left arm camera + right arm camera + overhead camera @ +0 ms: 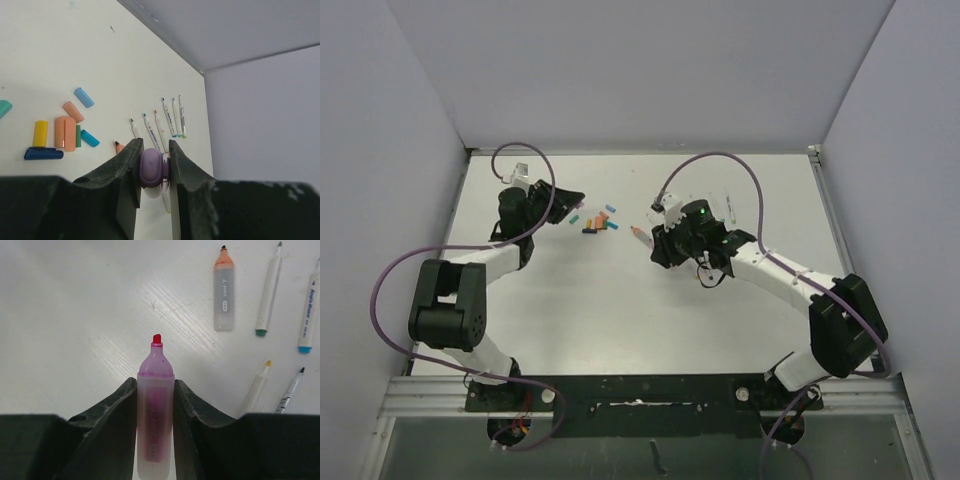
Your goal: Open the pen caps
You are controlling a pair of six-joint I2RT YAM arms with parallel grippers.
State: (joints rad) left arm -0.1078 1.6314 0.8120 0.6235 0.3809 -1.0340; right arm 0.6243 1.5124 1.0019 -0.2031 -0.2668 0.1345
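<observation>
**Left tool** [152, 150] clamped on a purple cap [151, 169], carried above the counter [60, 50]. **Right tool** [156, 385] clamped on the barrel of a pink pen [156, 365]. The pen's long axis runs straight out from the wrist and its red tip is bare. Cap and pen are well apart, so this pair reads as already separated.

Loose caps [597, 221] lie flat in a cluster on the counter, at mixed headings, between the two tools and nearer the left one. In the top view the cluster is just to the right of the left tool. In the left wrist view it is ahead and to the left of the jaws. Pen bodies [167, 120] lie in a row ahead and to the right in that same view.

Probable next move: the left tool carries the purple cap rightward to the cluster and lets go. Whether any pen remains capped cannot be told.
</observation>
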